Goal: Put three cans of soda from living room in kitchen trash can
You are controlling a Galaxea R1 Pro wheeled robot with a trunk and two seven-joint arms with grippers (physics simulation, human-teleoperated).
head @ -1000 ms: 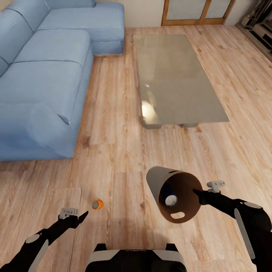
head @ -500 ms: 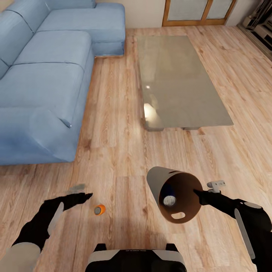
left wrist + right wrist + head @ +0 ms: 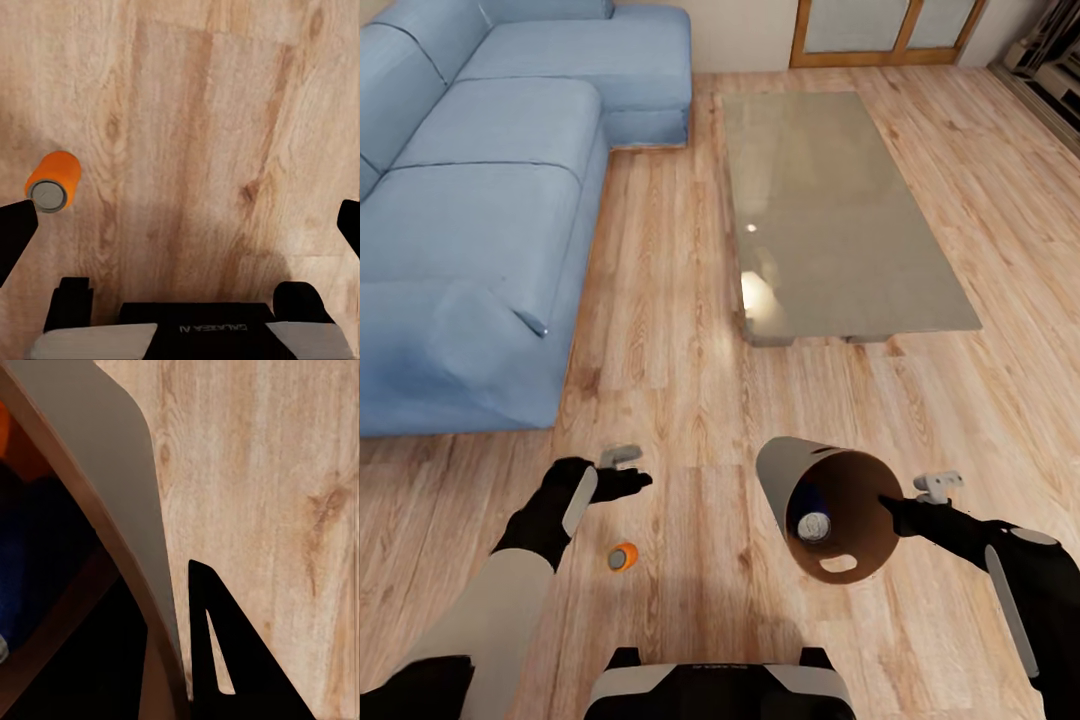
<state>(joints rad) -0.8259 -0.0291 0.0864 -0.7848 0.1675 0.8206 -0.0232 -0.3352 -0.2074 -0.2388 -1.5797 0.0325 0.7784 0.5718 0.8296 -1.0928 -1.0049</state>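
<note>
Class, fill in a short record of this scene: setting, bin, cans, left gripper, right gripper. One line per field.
setting: wood floor, blue sofa, glass-topped low table
bin: tan trash can, tilted, mouth toward the camera
cans: dark blue can inside the bin; orange can standing on the floor
left gripper: open, above the floor near the orange can
right gripper: shut on the bin's rim

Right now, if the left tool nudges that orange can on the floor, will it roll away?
Probably not: the orange can stands upright on the smooth wood floor, so a nudge across it shouldn't roll it. It looks small and light. The left tool, open, should straddle it.
</note>
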